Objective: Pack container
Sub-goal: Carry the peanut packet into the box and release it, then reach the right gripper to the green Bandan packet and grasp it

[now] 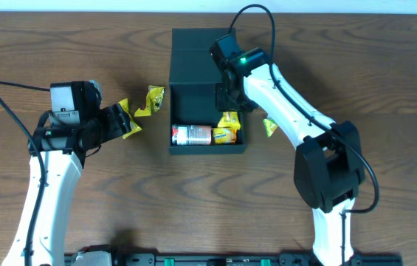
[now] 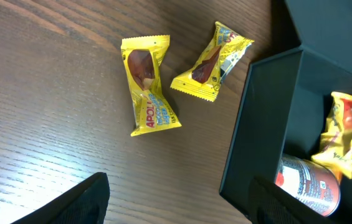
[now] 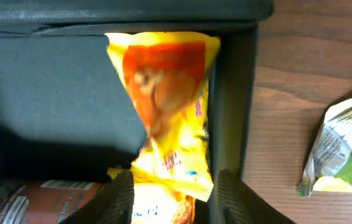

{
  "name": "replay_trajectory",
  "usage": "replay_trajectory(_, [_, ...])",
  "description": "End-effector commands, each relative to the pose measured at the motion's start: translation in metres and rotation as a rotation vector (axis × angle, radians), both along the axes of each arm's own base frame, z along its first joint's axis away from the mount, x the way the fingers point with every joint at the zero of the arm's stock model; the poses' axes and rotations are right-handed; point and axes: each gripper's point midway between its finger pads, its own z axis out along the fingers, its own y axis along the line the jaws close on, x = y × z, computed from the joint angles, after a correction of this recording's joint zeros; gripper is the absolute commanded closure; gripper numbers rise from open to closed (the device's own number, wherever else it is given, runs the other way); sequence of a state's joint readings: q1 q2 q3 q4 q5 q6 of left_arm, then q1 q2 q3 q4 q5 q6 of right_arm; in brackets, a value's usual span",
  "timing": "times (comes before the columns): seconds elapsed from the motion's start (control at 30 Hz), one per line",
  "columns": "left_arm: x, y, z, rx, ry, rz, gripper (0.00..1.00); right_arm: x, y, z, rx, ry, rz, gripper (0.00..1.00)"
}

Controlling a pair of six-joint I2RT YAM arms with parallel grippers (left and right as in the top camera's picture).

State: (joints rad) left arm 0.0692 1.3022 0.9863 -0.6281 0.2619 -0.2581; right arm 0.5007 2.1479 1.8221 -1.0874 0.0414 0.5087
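while a yellow-orange packet (image 3: 166, 87) is being set into the container (image 1: 193, 103), the placing step is judged to be in hand. the right hand (image 3: 176, 194) is held over the box's right inner corner, its fingers parted on either side of the packet's lower end. the packet is seen leaning against the inner wall and looks released, not pinched. the left hand (image 2: 179, 202) is spread wide with nothing in it, poised over the bench (image 1: 60, 44) near a lettered packet (image 2: 147, 84) and a tilted packet (image 2: 212, 62).

next, a straight lift of the right hand is called for, so that the packet is not dragged out. a loose packet (image 1: 269, 127) just outside the right wall could then be fetched, while the lettered packet is closed on by the left hand. packing is judged partly done, since three packets are left outside.

the container is placed mid-bench between the arms. it is seen as dark teal-green, square, matte and unmarked, with stiff walls and its lid flap (image 1: 193, 48) folded back on the far side. a red can (image 1: 191, 134) is laid on its side along the near wall, just beside a flat packet (image 1: 226, 135).
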Motion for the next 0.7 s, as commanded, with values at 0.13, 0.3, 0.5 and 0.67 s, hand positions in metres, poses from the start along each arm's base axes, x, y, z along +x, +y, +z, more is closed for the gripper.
replay_trajectory(0.13, [-0.002,0.002,0.000,0.008,0.000,-0.004,0.28,0.008,0.007,0.032,0.039,-0.026,0.020,0.67])
replay_trajectory(0.3, [-0.003,0.002,-0.001,0.008,0.003,-0.004,0.28,0.029,-0.020,0.110,0.002,-0.169,0.002,0.61])
replay_trajectory(0.5, [-0.006,0.002,-0.003,0.012,0.017,-0.010,0.28,0.027,-0.094,0.095,-0.059,-0.065,-0.193,0.67])
replay_trajectory(0.67, [-0.006,0.003,-0.003,0.017,0.017,-0.007,0.28,0.010,-0.137,0.049,0.000,0.103,-0.307,0.68])
